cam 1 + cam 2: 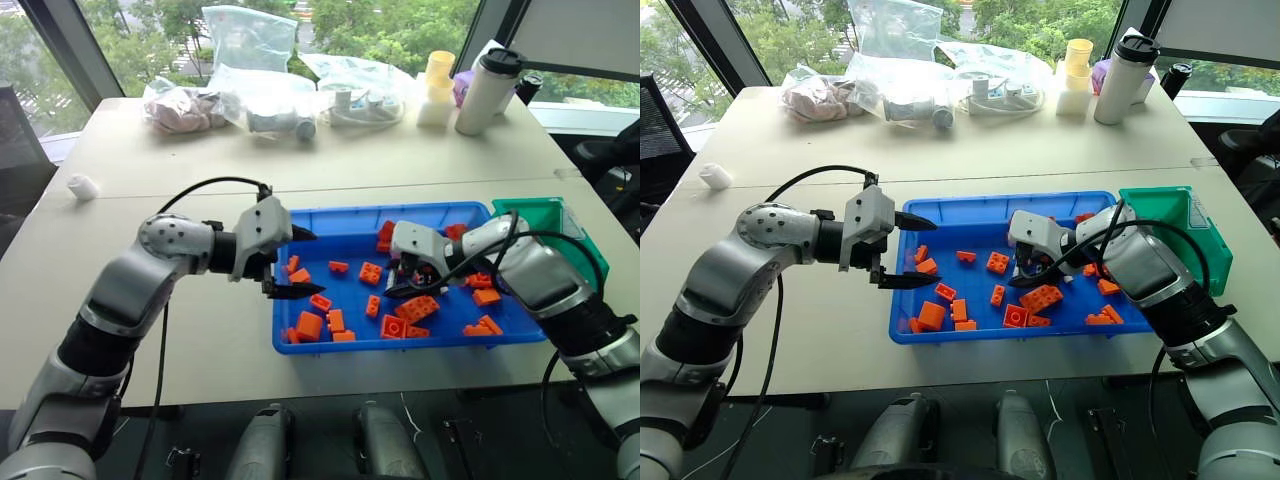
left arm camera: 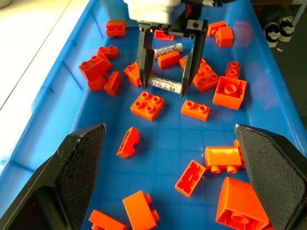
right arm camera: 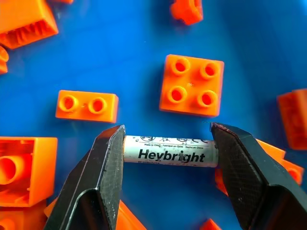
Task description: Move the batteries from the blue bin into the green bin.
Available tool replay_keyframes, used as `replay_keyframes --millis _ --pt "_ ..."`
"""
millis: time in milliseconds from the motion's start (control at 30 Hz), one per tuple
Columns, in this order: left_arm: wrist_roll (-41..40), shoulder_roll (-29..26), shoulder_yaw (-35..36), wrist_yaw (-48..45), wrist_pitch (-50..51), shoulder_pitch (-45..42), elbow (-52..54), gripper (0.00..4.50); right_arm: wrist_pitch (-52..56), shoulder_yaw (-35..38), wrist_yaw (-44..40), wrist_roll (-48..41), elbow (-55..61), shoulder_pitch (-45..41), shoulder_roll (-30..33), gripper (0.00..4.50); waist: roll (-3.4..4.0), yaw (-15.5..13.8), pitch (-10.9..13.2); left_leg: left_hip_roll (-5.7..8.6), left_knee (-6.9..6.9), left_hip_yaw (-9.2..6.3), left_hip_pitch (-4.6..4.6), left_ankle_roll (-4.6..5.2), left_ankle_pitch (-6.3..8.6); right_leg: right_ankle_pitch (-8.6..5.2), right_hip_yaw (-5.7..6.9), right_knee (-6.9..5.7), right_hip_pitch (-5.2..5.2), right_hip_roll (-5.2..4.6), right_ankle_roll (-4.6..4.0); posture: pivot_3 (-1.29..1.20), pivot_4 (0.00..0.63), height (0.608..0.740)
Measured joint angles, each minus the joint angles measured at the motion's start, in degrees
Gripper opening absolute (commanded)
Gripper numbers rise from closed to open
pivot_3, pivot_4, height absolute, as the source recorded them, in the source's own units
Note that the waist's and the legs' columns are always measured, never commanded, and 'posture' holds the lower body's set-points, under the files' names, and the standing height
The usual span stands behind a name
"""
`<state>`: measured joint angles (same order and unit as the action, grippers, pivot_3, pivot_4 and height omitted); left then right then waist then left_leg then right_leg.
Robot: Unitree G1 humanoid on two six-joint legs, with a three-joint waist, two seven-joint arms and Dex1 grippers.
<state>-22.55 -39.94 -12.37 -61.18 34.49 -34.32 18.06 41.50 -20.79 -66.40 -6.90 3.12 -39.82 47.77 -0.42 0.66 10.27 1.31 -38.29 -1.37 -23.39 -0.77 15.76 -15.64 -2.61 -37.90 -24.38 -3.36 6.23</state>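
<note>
Here, view by view:

Left eye view: the blue bin (image 1: 352, 345) sits on the pale bench (image 1: 200, 330), with the green bin (image 1: 535, 215) touching its far right corner. Orange bricks (image 1: 309, 325) are scattered over its floor. The right gripper (image 1: 404, 281) is down inside the bin among them. The left gripper (image 1: 294, 262) hovers at the bin's left rim, fingers apart and empty.

Right eye view: room detail. Clear bags (image 1: 890, 60), a white bottle (image 1: 1127, 78) and a yellow cup (image 1: 1078, 55) line the far edge of the bench, well apart from the bins. Windows with trees stand behind.

Left wrist view: 2 batteries. One battery (image 2: 164, 84) lies between the right gripper's fingers; a second battery (image 2: 168, 48) lies on the blue floor just beyond it, beside a brick.

Right wrist view: the fingers (image 3: 103, 177) are clamped on the battery endwise, 1 pad on each end cap.

Handling, judged: stiff metal cylinder, dense for its size, not fragile. The wrap looks smooth and the body round, so it may roll or pivot. The end-to-end hold gives small contact; a hold across the mid-body would likely be steadier.

Surface, judged: the bin floor is smooth plastic, so a dropped battery would roll among the bricks.
</note>
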Motion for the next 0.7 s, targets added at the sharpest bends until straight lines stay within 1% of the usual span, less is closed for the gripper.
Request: replay_keyframes --millis 167,267,367,400,567,700 --pt "-1.8 2.4 0.5 0.5 0.3 -1.5 -0.2 4.5 4.4 14.9 4.7 -3.2 0.4 -2.6 4.1 2.72 0.0 -0.2 0.0 0.02 0.01 -0.02 -0.01 0.0 0.0 0.0 0.03 0.02 0.0 -0.07 0.0 0.0 0.15 0.74" --pt "-1.9 4.4 1.0 1.0 0.0 -2.4 -1.4 4.5 6.3 21.2 7.5 -3.6 0.6 -0.5 7.4 2.72 0.0 -0.2 0.0 0.05 0.02 0.0 -0.02 0.0 0.0 0.0 0.03 0.02 0.0 -0.1 0.0 0.0 0.15 0.74" --pt "-1.9 7.0 1.2 1.6 -0.5 -4.0 -3.8 4.5 7.9 27.3 10.3 -3.7 0.5 3.4 10.4 2.72 0.0 -0.1 0.0 0.06 0.02 0.02 -0.02 0.01 0.0 0.0 0.03 0.01 0.0 -0.11 0.0 0.0 0.15 0.74" --pt "-2.0 8.7 1.3 1.7 -1.1 -5.0 -5.0 4.5 8.2 29.6 11.3 -3.6 0.7 5.6 11.7 2.72 0.0 -0.2 0.0 0.07 0.02 0.02 -0.03 0.01 0.0 0.0 0.03 0.01 0.0 -0.1 0.0 0.0 0.15 0.74" --pt "-2.8 13.8 1.4 1.6 -2.8 -7.9 -8.2 4.5 9.7 36.5 15.2 -3.4 0.7 14.7 13.0 2.72 0.02 0.1 0.0 0.05 0.03 0.06 0.01 0.01 0.0 0.0 -0.02 -0.02 0.0 -0.07 0.01 0.0 0.15 0.74" --pt "-2.9 15.4 1.4 1.6 -3.9 -8.8 -9.8 4.5 10.7 39.2 18.7 -3.4 0.4 18.1 13.0 2.72 0.06 0.3 0.0 0.03 0.04 0.13 0.05 0.01 0.0 0.0 -0.09 -0.05 -0.01 -0.02 0.01 0.0 0.15 0.74"
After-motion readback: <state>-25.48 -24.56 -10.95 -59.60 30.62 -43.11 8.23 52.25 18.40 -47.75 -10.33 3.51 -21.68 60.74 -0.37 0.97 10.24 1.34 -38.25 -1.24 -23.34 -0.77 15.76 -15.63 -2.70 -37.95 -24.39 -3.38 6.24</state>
